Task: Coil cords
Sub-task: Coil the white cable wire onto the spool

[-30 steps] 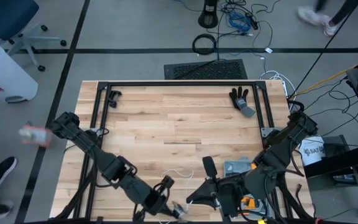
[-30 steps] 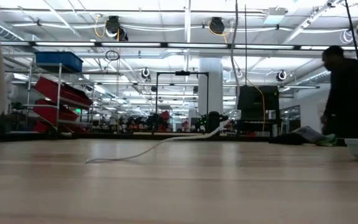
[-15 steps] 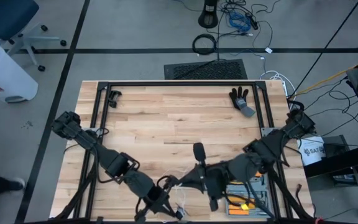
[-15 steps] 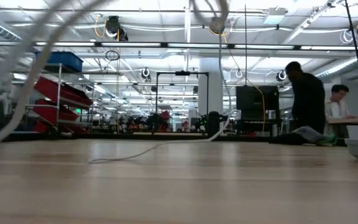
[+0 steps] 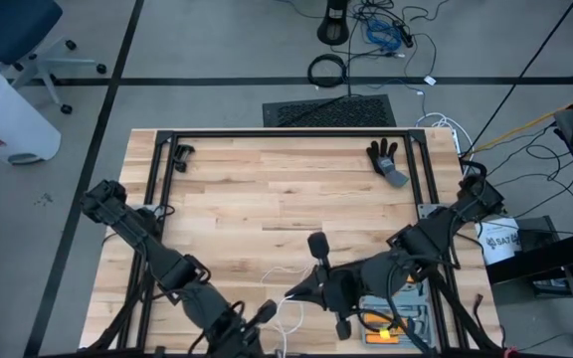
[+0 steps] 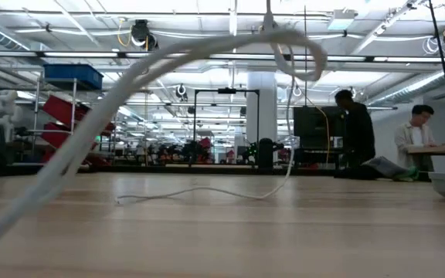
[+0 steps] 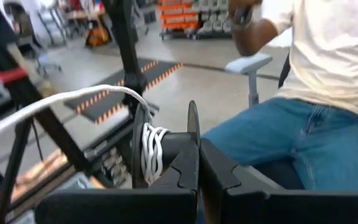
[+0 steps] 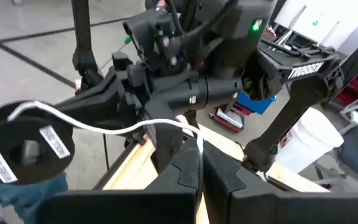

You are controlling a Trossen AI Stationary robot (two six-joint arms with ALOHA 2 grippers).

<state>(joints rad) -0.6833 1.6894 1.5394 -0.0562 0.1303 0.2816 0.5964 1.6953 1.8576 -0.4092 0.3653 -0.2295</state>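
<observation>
In the left wrist view the small black reel [image 7: 166, 146] shows edge-on, with turns of the white cord [image 7: 150, 152] wound on its hub. My left gripper [image 7: 194, 152] is shut on it, high over the table's near edge [image 5: 260, 318]. From the reel [image 8: 27, 146] the cord [image 8: 104, 127] runs through the air to my right gripper [image 8: 199, 155], which is shut on it just right of the left one [image 5: 293, 295]. The rest of the cord [image 6: 199, 191] lies slack on the table. My left gripper pinches one thin flange of the reel [image 7: 192, 134] at its rim between the two fingers. The fingers lie about level. The reel stands on edge, lifted clear of the table. My right gripper pinches the white cord [image 8: 194, 132] between its fingertips, a short way from the reel. The fingers point about level toward the table's left. The cord sags a little between the fingers and the reel.
A black glove [image 5: 386, 157] lies at the far right and a small black object [image 5: 181, 154] at the far left. Grey and orange items [image 5: 386, 320] sit at the near right under the right arm. People are in the room beyond [image 6: 354, 131], one seated close by [image 7: 328, 124].
My right gripper has gone toward the table's left with the cord. My left gripper has moved toward the near edge and rolled with the reel. A loop of cord has swung up in front of the low camera; the slack on the table has shifted.
</observation>
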